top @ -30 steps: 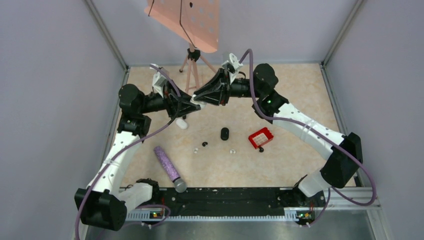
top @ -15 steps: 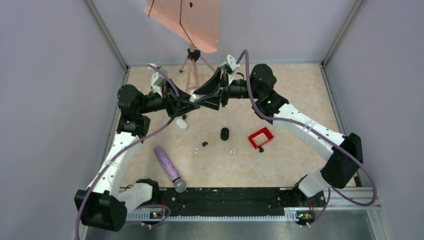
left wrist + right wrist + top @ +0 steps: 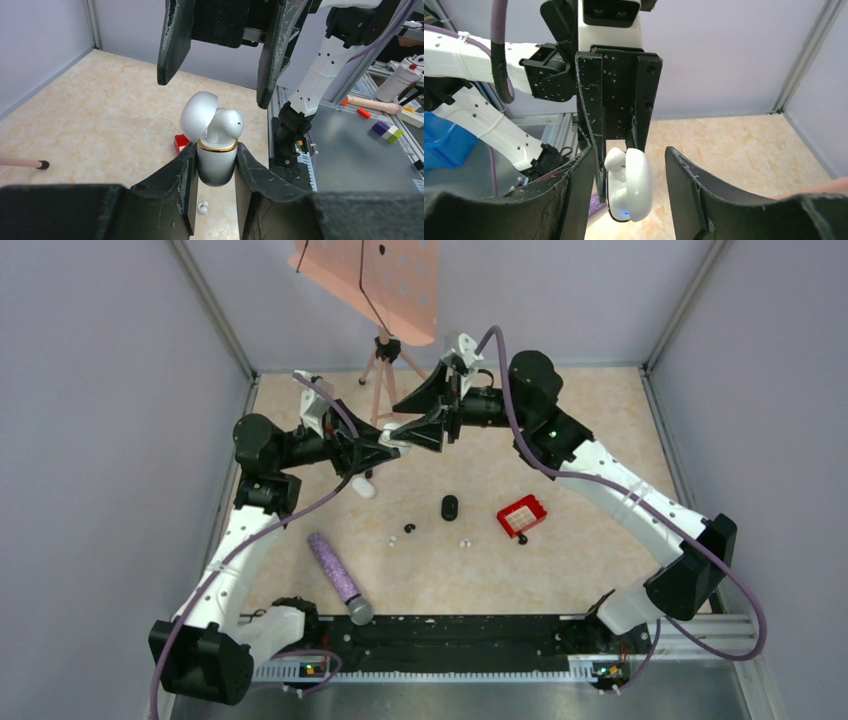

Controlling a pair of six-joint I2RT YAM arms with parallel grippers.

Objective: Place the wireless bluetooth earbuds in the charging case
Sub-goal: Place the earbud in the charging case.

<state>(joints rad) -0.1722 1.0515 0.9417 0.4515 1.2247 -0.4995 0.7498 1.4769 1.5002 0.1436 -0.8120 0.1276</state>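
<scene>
Loose earbuds [image 3: 464, 542]: on table [image 3: 600, 430], below and nearer than case. Charging case [image 3: 216, 167]: on its side, lid open, clamped in left gripper [image 3: 215, 150]. One earbud [image 3: 226, 125] seated in its mouth. Right gripper [image 3: 216, 90]: spread wide, empty, facing case's mouth. No legible markings.

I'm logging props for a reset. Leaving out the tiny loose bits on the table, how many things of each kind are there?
charging case, in the left claw: 1
earbud seated in it: 1
purple microphone: 1
red basket: 1
black cylinder: 1
white oblong piece: 1
pink music stand: 1
Total: 7
</scene>
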